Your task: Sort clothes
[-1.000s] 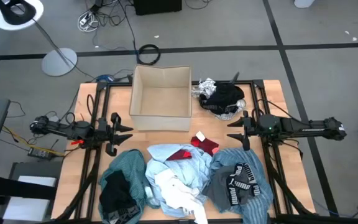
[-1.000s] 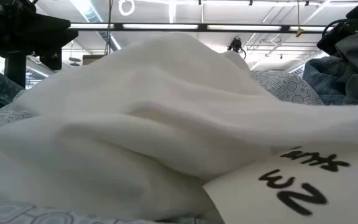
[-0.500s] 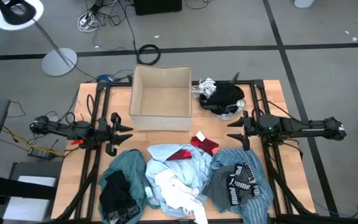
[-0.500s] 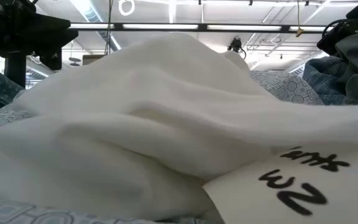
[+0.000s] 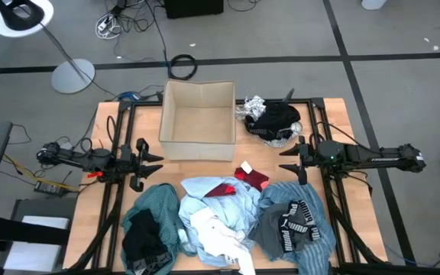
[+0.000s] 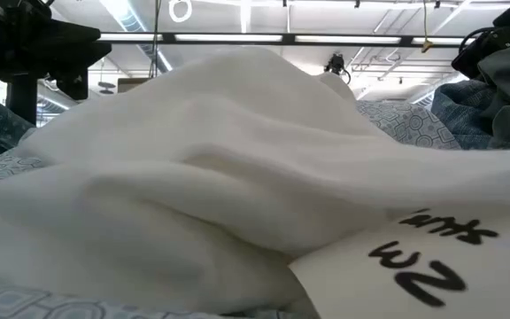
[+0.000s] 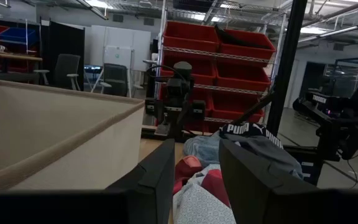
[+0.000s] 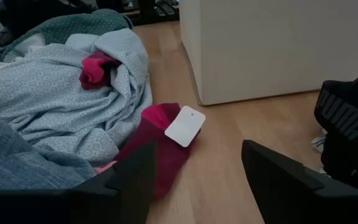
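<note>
Both sets of jaws stand spread and hold nothing: our left gripper (image 5: 156, 160) waits at the table's left side beside the cardboard box (image 5: 198, 120), our right gripper (image 5: 287, 159) at the right side, the two pointing toward each other. We see the clothes heaped along the near edge: a teal garment (image 5: 157, 205) with a black one (image 5: 143, 237) on it at left, a light blue shirt (image 5: 231, 205) and white cloth (image 5: 214, 233) in the middle, a grey-blue garment (image 5: 296, 225) at right. A red piece (image 5: 252, 178) with a white tag (image 8: 184, 126) lies between the grippers. A black-and-white bundle (image 5: 272, 121) sits right of the box.
</note>
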